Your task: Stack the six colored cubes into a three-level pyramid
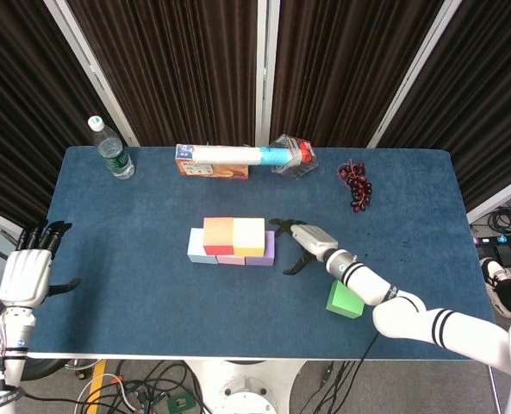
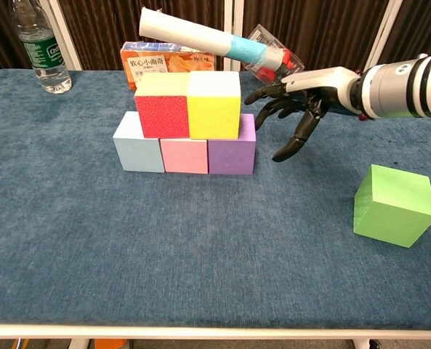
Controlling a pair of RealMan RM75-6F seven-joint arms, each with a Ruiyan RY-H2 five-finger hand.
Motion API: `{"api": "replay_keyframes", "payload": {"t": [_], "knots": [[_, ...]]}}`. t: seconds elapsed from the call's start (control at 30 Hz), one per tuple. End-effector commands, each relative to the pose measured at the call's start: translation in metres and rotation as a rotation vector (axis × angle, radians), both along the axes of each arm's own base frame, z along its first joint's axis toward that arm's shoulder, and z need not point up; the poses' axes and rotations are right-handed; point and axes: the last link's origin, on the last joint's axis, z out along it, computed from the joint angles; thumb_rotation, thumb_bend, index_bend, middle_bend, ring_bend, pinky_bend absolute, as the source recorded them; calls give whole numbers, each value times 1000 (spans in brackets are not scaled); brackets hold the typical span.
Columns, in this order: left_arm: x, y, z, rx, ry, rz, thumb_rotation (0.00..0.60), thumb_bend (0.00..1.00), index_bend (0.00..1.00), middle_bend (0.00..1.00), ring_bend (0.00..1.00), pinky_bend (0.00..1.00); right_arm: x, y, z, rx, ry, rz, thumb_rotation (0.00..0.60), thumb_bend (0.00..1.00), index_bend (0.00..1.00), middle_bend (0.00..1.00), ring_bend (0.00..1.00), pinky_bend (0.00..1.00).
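A bottom row of light blue cube (image 2: 138, 142), pink cube (image 2: 184, 155) and purple cube (image 2: 232, 147) stands mid-table. On top sit a red cube (image 2: 162, 107) and a yellow cube (image 2: 214, 104). The green cube (image 2: 394, 205) lies alone at the front right, also seen as the green cube (image 1: 345, 298). My right hand (image 2: 293, 109) hovers empty just right of the stack, fingers spread toward the purple and yellow cubes; in the head view the right hand (image 1: 302, 243) is beside the stack. My left hand (image 1: 28, 269) hangs empty off the table's left edge, fingers apart.
Along the back edge stand a water bottle (image 1: 111, 148), an orange snack box (image 1: 210, 167), a white and blue roll (image 1: 242, 155) and a clear plastic packet (image 1: 294, 155). Dark red grapes (image 1: 355, 185) lie at the back right.
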Motion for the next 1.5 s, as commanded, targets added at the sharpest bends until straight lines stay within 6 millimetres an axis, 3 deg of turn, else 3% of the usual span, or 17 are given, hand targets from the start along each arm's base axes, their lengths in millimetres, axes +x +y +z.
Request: {"api": "replay_keyframes", "payload": {"t": [0.03,0.23,0.4,0.63,0.83,1.0,1.27,1.5], "knots": [[0,0,0,1,0,-1,600,0,146,108,47,65,2,-1,-2,0,-2,8,600,49,0,201,0,0],[-1,0,0,1,-2,1,600,0,146,108,46,65,1,1,-5,0,10,19,600,49,0,200,0,0],[-2,0,0,-1,-3,-1,600,0,146,108,46,65,-8,4,4,-25,19,14,600,50,0,193,0,0],[-1,1,2,7,-6,-10,600,0,146,108,46,65,-27,25,54,-140,92,106,600,49,0,178,0,0],[3,4,3,7,-1,-19,600,0,146,108,46,65,-46,64,109,-200,264,291,600,57,0,172,0,0],[8,6,4,6,1,-28,600,0,146,108,46,65,-61,88,131,-202,395,389,600,68,0,168,0,0],[14,9,3,-6,-2,-36,600,0,146,108,47,65,-90,101,142,-232,564,493,600,64,0,150,0,0],[20,9,5,-10,-10,-43,600,0,146,104,46,65,-102,104,122,-282,657,679,600,9,0,52,0,0]]}}
